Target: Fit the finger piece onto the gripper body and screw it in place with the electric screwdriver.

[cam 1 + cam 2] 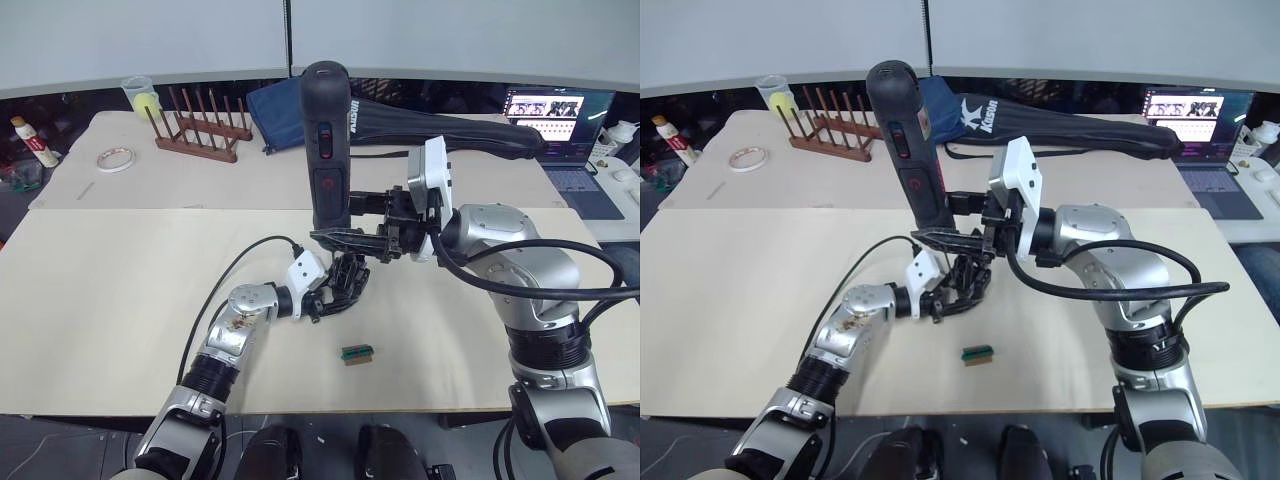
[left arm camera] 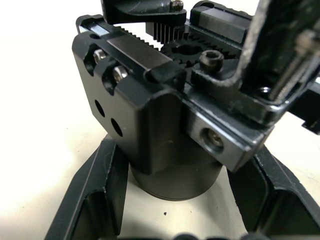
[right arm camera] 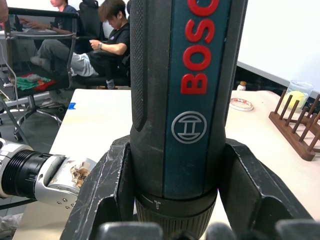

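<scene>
Right gripper (image 1: 385, 240) clamped on the electric screwdriver (image 1: 326, 140), held upright, bit down over the gripper body (image 1: 347, 280); left gripper (image 1: 330, 295) clamped around the gripper body's round base, mid table (image 1: 110, 300); small green-and-brown block (image 1: 357, 353) lies just in front, apart.

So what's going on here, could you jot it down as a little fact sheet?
Right gripper: shut on the electric screwdriver, held upright
Left gripper: shut on the gripper body, steadying it on the table
Screwdriver position: directly above the gripper body
Loose item: small green-and-brown block on the table, near the front edge
Background: wooden rack, tape roll, laptop
</scene>
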Available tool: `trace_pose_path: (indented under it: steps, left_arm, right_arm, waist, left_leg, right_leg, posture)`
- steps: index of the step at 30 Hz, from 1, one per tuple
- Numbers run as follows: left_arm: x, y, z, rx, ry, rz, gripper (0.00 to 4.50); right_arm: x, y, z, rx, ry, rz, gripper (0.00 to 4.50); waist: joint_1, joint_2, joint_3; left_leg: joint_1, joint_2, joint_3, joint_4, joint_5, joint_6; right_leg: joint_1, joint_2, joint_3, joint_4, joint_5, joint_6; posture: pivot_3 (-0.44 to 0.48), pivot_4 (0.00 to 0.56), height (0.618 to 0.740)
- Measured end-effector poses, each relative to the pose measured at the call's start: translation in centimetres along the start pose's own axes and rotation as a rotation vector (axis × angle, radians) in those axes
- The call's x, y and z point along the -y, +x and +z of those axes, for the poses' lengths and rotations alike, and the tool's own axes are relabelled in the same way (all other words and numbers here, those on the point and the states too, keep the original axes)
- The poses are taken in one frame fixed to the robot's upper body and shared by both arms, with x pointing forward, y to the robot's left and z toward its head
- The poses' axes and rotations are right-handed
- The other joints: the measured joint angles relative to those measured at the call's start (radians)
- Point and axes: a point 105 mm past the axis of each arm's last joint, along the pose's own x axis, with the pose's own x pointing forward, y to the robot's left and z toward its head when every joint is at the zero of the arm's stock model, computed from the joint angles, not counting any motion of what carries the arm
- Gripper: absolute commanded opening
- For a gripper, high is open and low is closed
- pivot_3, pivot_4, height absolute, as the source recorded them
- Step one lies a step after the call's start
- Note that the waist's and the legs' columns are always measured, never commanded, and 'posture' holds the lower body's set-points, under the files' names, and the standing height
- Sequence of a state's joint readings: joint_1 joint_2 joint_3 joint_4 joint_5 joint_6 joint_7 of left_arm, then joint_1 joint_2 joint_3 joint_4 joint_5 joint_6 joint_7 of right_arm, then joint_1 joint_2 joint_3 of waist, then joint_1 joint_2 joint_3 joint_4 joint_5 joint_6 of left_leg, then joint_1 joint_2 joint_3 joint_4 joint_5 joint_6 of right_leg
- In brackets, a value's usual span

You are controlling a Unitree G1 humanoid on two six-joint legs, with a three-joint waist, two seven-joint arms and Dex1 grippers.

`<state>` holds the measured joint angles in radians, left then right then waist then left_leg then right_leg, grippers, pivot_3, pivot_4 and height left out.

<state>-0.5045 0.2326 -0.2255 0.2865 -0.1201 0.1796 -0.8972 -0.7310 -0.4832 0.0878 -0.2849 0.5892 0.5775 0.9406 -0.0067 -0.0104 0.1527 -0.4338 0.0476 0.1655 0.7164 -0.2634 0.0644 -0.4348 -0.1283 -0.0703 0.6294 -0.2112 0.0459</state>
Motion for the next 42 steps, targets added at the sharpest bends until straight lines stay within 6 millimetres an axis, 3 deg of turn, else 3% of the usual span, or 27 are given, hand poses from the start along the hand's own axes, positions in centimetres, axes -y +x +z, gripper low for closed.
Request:
trace_pose_path:
  steps: [23, 42]
  left_arm:
    - [0.0, 0.0, 0.0, -0.001, -0.001, 0.004, 2.30]
    - [0.0, 0.1, -0.3, -0.011, -0.006, 0.010, 2.30]
  right_arm:
    - [-0.8, -0.7, -1.4, 0.022, -0.030, -0.002, 1.96]
    - [0.1, -0.1, -1.7, -0.107, -0.013, 0.062, 1.96]
  waist:
    - [0.001, 0.000, 0.000]
    - [0.000, 0.001, -0.001]
  left_leg:
    - [0.001, 0.000, 0.000, 0.000, 0.000, 0.000]
    - [0.011, 0.001, -0.001, -0.002, -0.001, 0.001]
  right_leg:
    - [0.001, 0.000, 0.000, 0.000, 0.000, 0.000]
    - [0.011, 0.000, 0.000, -0.002, 0.000, 0.000]
  posture:
    - [0.000, 0.150, 0.740]
    - [0.000, 0.150, 0.740]
